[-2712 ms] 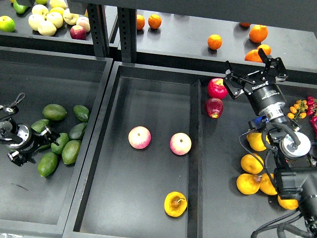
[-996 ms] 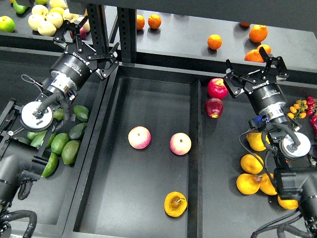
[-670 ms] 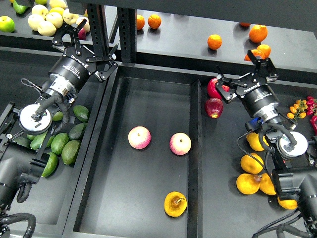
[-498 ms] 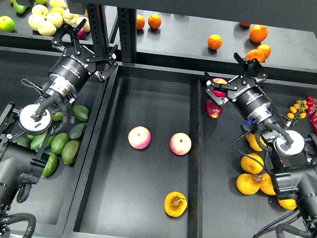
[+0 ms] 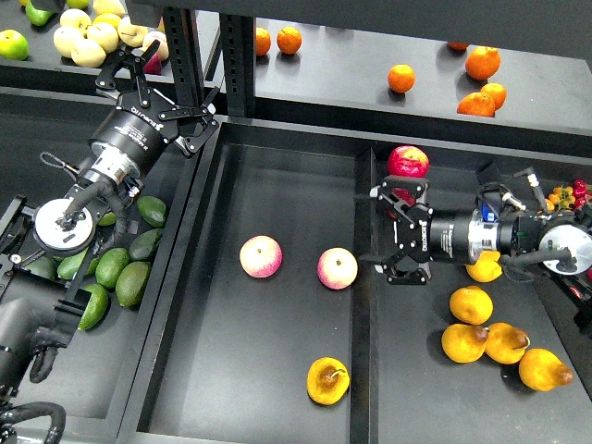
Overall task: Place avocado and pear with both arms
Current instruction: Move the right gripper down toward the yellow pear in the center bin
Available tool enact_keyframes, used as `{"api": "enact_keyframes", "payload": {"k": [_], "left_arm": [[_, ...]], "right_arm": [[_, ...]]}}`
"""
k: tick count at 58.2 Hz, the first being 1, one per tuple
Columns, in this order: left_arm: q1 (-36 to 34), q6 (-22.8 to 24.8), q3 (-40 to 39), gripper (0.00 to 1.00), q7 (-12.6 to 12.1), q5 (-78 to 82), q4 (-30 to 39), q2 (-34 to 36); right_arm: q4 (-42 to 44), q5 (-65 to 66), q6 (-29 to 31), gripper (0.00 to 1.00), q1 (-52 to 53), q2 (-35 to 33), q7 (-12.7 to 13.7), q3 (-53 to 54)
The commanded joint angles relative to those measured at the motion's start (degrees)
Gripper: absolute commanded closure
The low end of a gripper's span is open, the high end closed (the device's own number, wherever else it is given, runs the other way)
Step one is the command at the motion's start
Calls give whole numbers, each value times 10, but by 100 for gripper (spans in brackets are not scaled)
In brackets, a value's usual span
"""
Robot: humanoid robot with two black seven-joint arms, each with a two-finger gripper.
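The pear [image 5: 327, 380] lies at six o'clock in the middle tray [image 5: 277, 166], and the spread, empty right gripper [image 5: 377, 233] at three o'clock risks clipping the nearby apple [image 5: 337, 268].

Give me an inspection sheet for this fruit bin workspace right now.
Surface: black centre tray, divided bins either side.
Job's things: avocados piled in left bin; pear lies alone at centre tray's near end.
Clutter: two pink-yellow apples mid-tray; red apples, yellow fruit in right bin; oranges on shelf.
Grippers: left gripper raised, jaws open, empty; right gripper over tray divider, jaws open, empty.
Cables: black cable on left arm.
Surroundings: black shelf posts.
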State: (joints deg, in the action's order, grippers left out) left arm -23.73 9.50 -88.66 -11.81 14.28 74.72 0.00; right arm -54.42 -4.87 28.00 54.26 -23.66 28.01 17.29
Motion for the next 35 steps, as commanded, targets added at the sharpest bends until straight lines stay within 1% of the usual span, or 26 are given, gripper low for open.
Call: {"api": "enact_keyframes", "payload": {"k": [1,3,15,35], "left_arm": [[1,1,1,1,1,0,-1,0],[2,1,2,1,1,0,-1,0],[2,2,3,1,2,0,-1,0],[3,3,4,1,3,0,0,0]], "right_arm": [[-17,7,0,1,19,-19,0,-60],[-17,22,0,1,23,-29,0,-85],[-17,88,0,1,9,-32,0,-117],[-11,163,0,1,-72,-5,0,-118]]}}
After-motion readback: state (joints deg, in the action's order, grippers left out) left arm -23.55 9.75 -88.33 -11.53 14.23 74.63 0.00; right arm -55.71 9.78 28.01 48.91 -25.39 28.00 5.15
